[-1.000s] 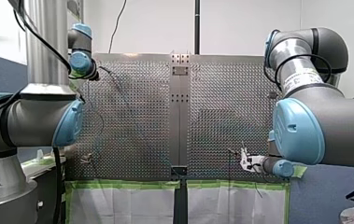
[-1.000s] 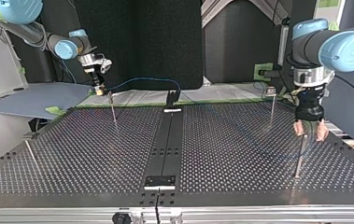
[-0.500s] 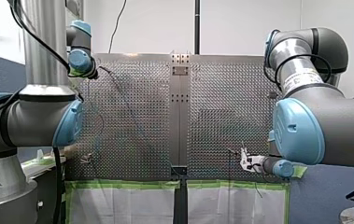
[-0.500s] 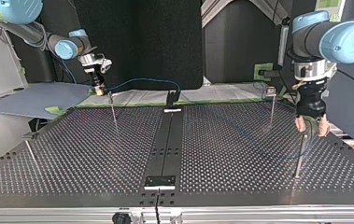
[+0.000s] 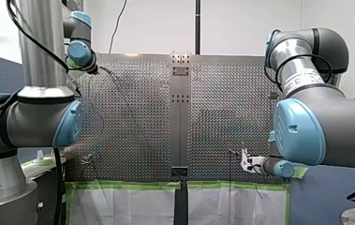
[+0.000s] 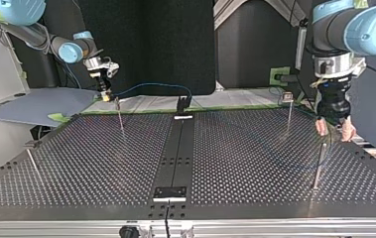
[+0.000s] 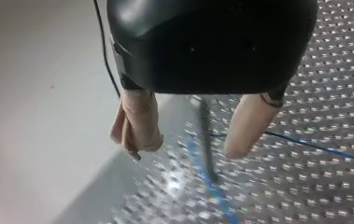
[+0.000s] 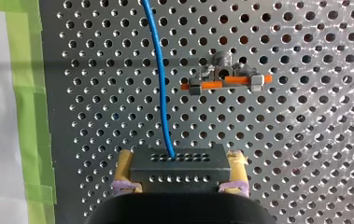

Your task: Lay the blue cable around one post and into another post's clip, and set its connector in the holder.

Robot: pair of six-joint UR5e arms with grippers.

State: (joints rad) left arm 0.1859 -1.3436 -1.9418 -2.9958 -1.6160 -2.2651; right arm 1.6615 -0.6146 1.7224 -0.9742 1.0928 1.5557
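My right gripper (image 8: 179, 185), with yellow pads, is shut on a black connector (image 8: 178, 164). The blue cable (image 8: 159, 79) runs from the connector ahead over the perforated plate, passing beside a post with an orange clip (image 8: 226, 80). In the top view that gripper (image 6: 107, 94) hangs at the far left, and the cable (image 6: 156, 86) arcs from it to a black holder (image 6: 181, 104). My left gripper (image 6: 334, 131) hangs open with beige pads just above a thin post (image 6: 318, 166). In its wrist view the gripper (image 7: 189, 149) straddles that post (image 7: 206, 135) and the cable (image 7: 202, 175).
Thin posts stand at the top view's far left (image 6: 120, 115), near left (image 6: 32, 163) and far right, the last with a clip (image 6: 288, 97). A dark centre strip (image 6: 178, 148) splits the perforated table. Green tape (image 8: 30, 116) edges the plate near my right gripper.
My left gripper has lifted a little and drifted toward the top view's right, staying open. My right gripper has kept its place and its hold on the connector.
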